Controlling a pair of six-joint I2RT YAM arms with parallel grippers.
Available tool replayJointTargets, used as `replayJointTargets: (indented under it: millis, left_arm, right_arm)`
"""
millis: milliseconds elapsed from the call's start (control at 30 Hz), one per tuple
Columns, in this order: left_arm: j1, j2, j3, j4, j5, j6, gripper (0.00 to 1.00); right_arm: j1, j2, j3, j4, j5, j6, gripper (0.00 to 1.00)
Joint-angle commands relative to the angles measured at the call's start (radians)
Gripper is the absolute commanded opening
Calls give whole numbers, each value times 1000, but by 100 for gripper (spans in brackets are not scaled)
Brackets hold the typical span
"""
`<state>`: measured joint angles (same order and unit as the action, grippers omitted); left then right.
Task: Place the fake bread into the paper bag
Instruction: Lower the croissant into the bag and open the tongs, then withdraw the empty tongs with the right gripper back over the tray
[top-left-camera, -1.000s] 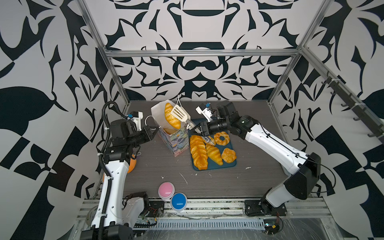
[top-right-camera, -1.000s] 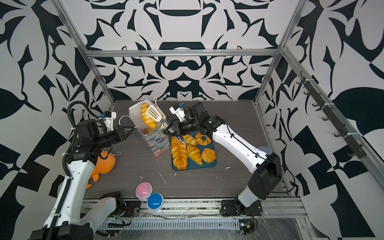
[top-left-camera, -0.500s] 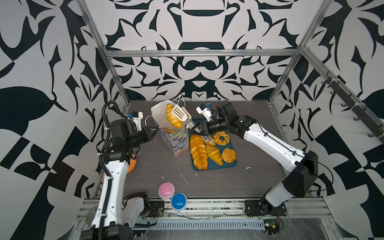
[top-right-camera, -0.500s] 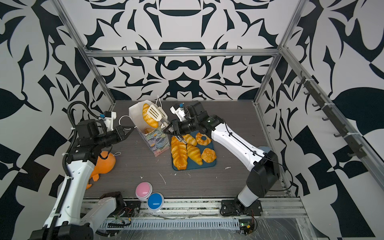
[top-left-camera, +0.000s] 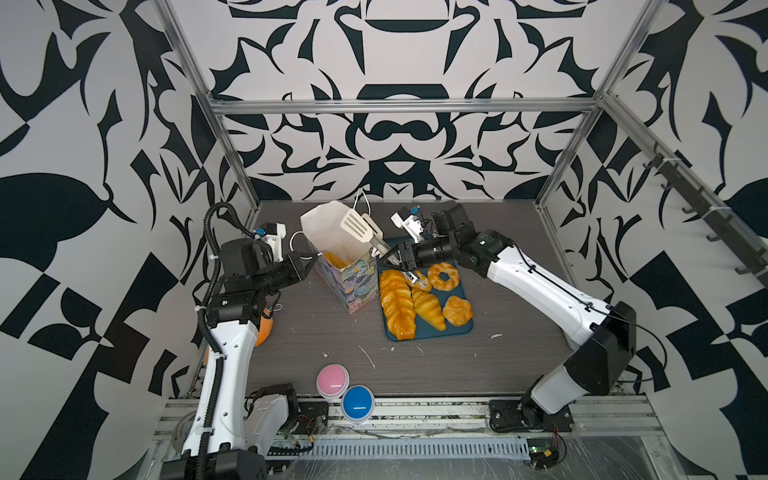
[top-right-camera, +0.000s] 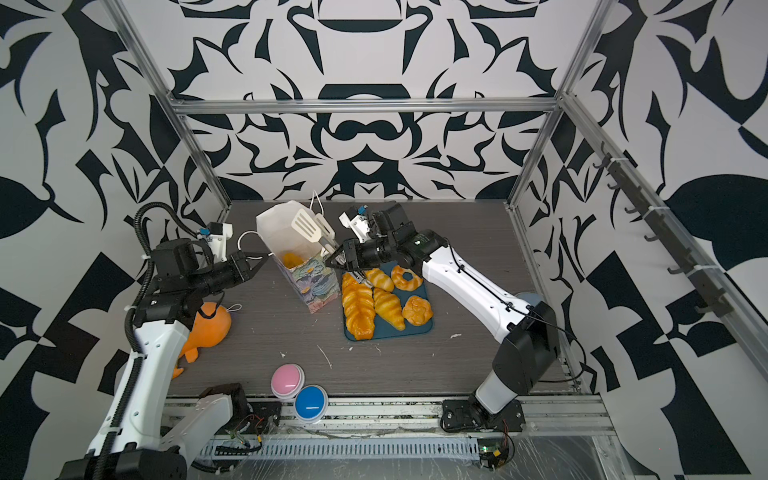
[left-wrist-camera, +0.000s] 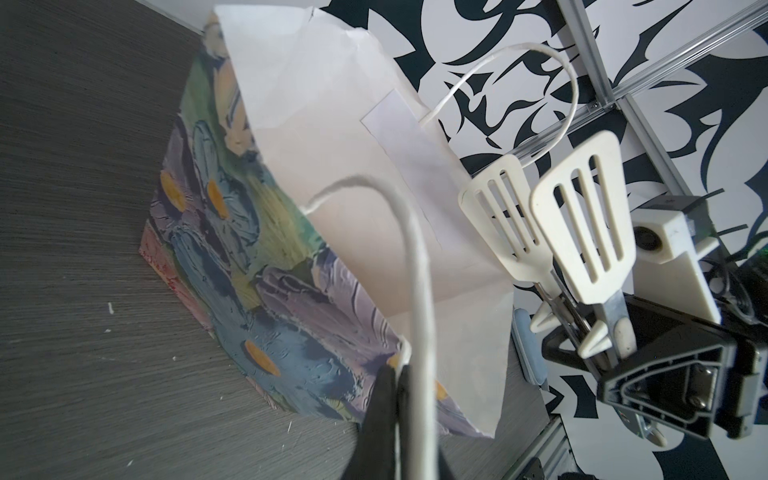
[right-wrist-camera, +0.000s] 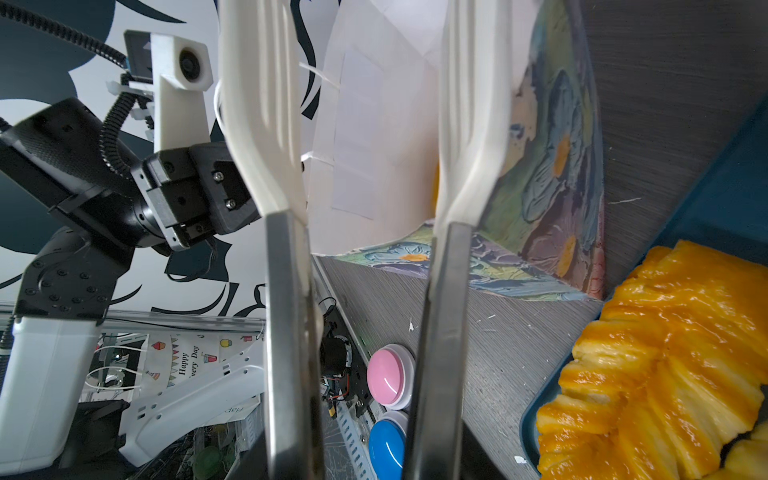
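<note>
Upright on the dark grey wood-grain counter (top-left-camera: 415, 374): tall white paper bag with pastel floral print (top-left-camera: 353, 286), mouth open, glossy golden-orange toy pastries (top-left-camera: 334, 260) inside. At its rim, left gripper (top-left-camera: 311, 257), jaws clenched on the white cord handle (left-wrist-camera: 415, 249). Above the mouth's edge, right gripper (top-left-camera: 395, 258), jaws grasping white slotted plastic tongs (top-left-camera: 359, 226), blades apart. Just beside the bag, on a teal tray (top-left-camera: 463, 330): braided loaf (top-left-camera: 397, 303), striped croissants (top-left-camera: 428, 309), ring doughnut (top-left-camera: 444, 275), knotted roll (top-left-camera: 457, 311).
</note>
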<state>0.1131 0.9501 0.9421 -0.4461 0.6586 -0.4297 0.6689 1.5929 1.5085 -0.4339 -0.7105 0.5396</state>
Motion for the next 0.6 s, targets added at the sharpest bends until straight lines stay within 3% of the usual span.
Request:
replayJointTargets:
  millis: [0, 567]
  left_arm:
    - [3, -7, -9, 0, 6, 0, 0]
    - [4, -3, -3, 12, 17, -9, 0]
  right_arm:
    - [-2, -36, 66, 36, -13, -18, 47]
    - [-6, -115, 146, -109, 38, -99, 46]
